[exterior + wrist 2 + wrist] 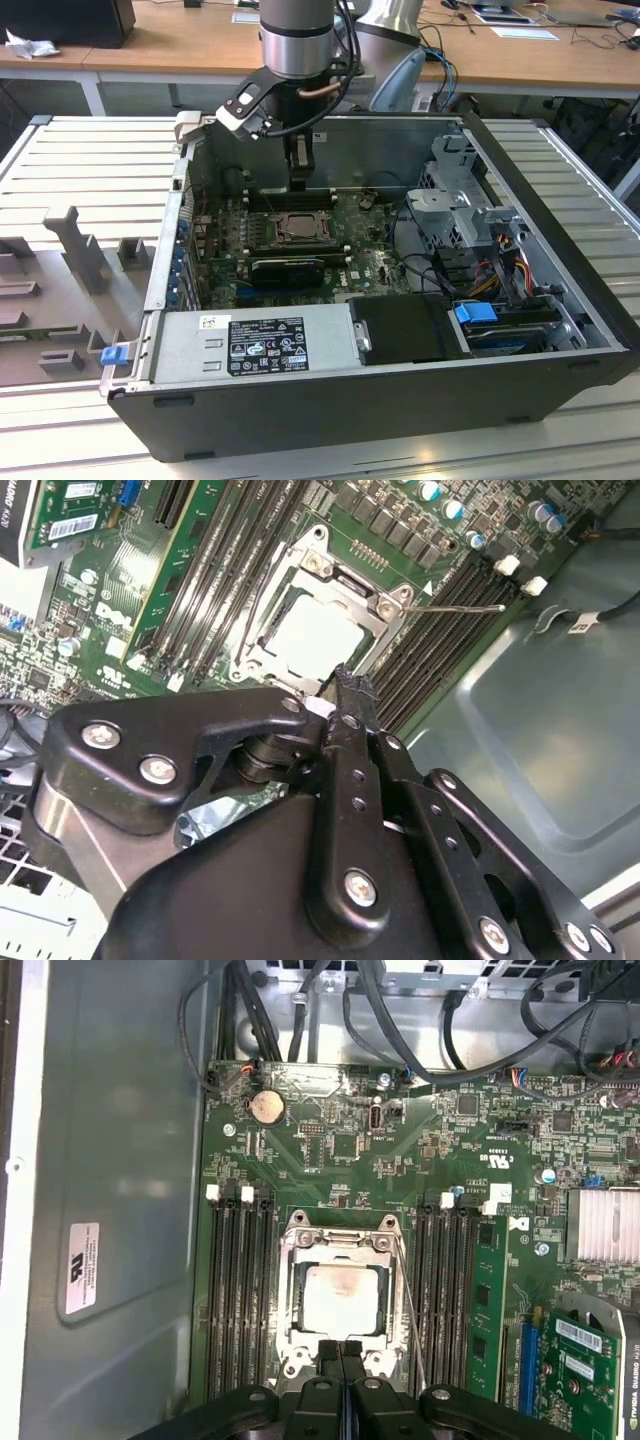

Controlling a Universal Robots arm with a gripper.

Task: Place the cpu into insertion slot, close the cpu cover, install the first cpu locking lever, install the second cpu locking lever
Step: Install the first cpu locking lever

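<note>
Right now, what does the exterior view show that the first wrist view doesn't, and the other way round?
The exterior view adds the power supply, the drive cage and a grey fixture tray beside the case. The first wrist view adds the coin battery, a white sticker on the case wall and a finned heatsink. Both share the cpu seated in the insertion slot, the cpu cover down around it, and the shut claw at the socket's edge.

From here I have the cpu [343,1298] lying in the insertion slot [298,1305] just beyond my jaws, the cpu cover [341,1243] laid over its edges. Memory slots [240,1290] run either side of the jaws; a locking lever [406,1290] lies between the cover and one bank.
</note>
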